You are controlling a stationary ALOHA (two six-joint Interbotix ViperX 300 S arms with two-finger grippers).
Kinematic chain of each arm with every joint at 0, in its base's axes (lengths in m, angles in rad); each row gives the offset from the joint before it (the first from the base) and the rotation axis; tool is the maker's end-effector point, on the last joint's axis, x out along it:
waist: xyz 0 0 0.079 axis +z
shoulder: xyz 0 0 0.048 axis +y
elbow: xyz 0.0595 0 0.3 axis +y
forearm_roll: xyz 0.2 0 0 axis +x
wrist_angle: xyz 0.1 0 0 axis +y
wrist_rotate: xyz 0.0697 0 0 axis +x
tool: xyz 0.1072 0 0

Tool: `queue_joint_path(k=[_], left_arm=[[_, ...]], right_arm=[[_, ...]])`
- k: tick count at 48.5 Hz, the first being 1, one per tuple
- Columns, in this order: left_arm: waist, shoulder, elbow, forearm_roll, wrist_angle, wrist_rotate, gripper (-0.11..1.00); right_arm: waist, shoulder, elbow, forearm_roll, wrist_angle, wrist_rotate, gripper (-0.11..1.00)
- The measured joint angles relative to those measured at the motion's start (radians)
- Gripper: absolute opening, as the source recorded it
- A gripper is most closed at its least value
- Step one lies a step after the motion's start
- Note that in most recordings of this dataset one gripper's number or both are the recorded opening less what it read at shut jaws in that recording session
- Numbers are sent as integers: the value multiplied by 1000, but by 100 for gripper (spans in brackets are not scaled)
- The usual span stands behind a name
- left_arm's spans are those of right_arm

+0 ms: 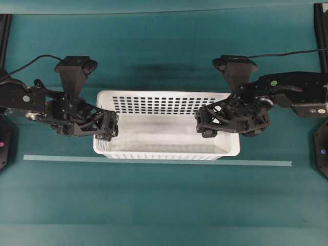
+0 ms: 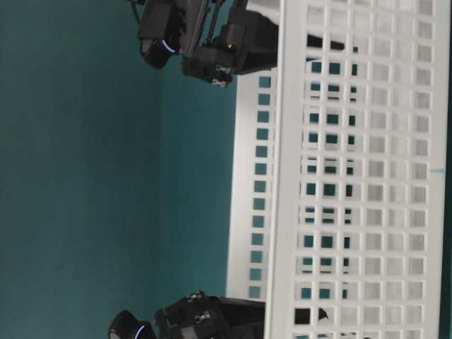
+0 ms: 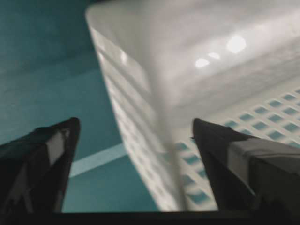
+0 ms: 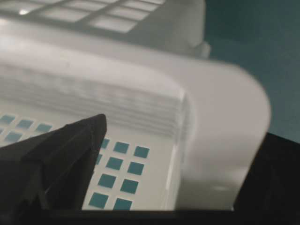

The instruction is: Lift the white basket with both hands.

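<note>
Presently my left gripper [image 3: 136, 154] stands wide, its jaws astride the end wall of the large rectangular white plastic basket [image 1: 169, 125] with slotted sides, gripping nothing. My right gripper [image 4: 178, 154] is likewise spread wide, jaws straddling the opposite rolled rim. Beyond both, the basket rests on the teal table [image 1: 164, 200].

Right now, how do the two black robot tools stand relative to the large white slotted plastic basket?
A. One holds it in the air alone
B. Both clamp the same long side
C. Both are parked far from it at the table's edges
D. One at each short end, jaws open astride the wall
D: the left tool and right tool sit at opposite short ends of the large white slotted plastic basket, each open with the end wall between its fingers in the wrist views.
</note>
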Motion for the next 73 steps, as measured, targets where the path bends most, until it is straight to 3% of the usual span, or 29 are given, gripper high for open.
queue_joint_path(k=[14,31,44,53,60,73], left_arm=[[-2,-32,12,0,17,0,96],[0,-107,14,0,83,9,96],[0,-247,15,0,141,40,96],[-2,-364,12,0,181,101,96],[-8,-454,11,0,183,169,96],[-14,-591,8,0,170,255,96]], right_arm=[[-5,-8,-14,0,20,2,94],[-18,-35,-81,-6,190,2,94],[-43,-155,-86,-8,255,5,94],[-63,-268,-87,-8,282,-3,94],[-60,-353,-86,-11,245,-51,94],[-46,-483,-84,-12,71,-222,94]])
